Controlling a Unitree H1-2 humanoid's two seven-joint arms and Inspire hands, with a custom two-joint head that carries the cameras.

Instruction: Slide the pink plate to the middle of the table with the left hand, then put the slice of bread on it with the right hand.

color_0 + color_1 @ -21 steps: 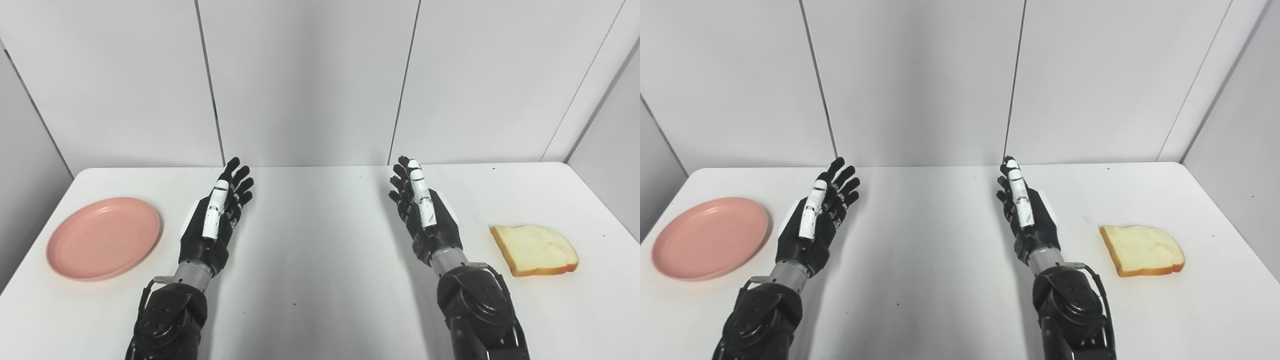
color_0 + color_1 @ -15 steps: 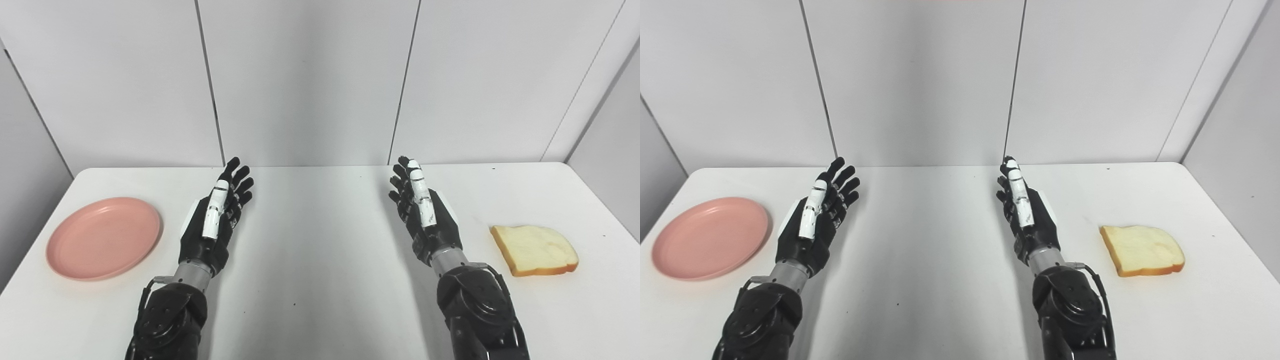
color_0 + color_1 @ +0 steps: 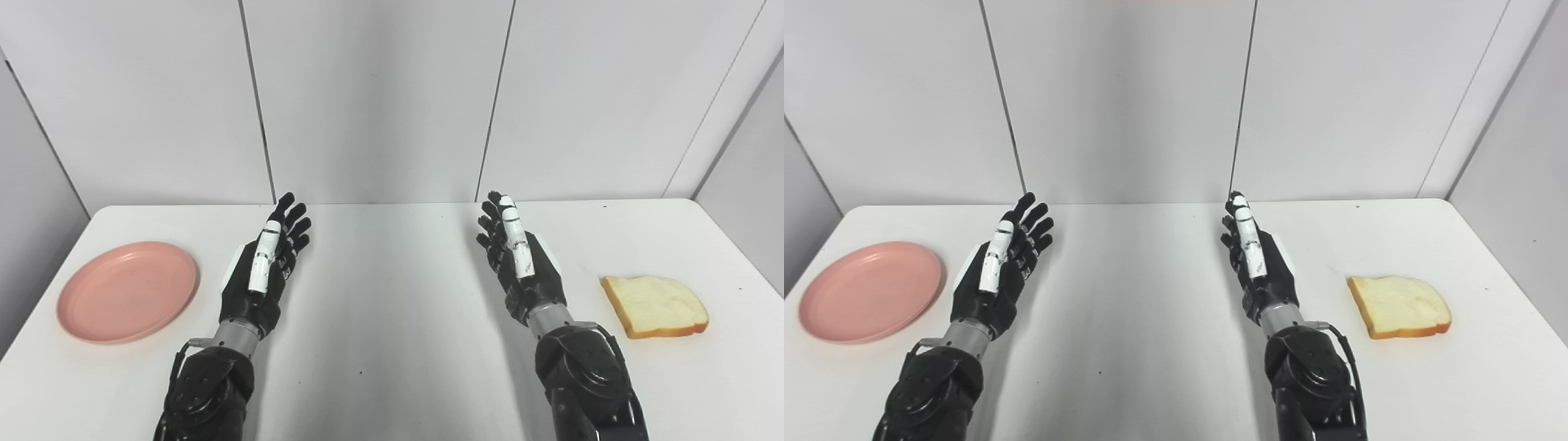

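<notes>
The black left hand [image 3: 262, 269] and black right hand [image 3: 519, 262] hover mid-frame with fingers spread, holding nothing. The round pink plate [image 3: 127, 290] lies at the left of the white bench [image 3: 392, 318], just beside the left hand. The slice of white bread [image 3: 654, 296] lies at the right, near the right hand.

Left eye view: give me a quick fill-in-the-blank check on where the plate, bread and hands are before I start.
1. The pink plate lies to the ____ of the left hand.
2. The slice of bread lies flat on the ____.
3. The right hand is open and holds ____.
4. The plate has ____ on it.

Missing words: left; table; nothing; nothing
</notes>
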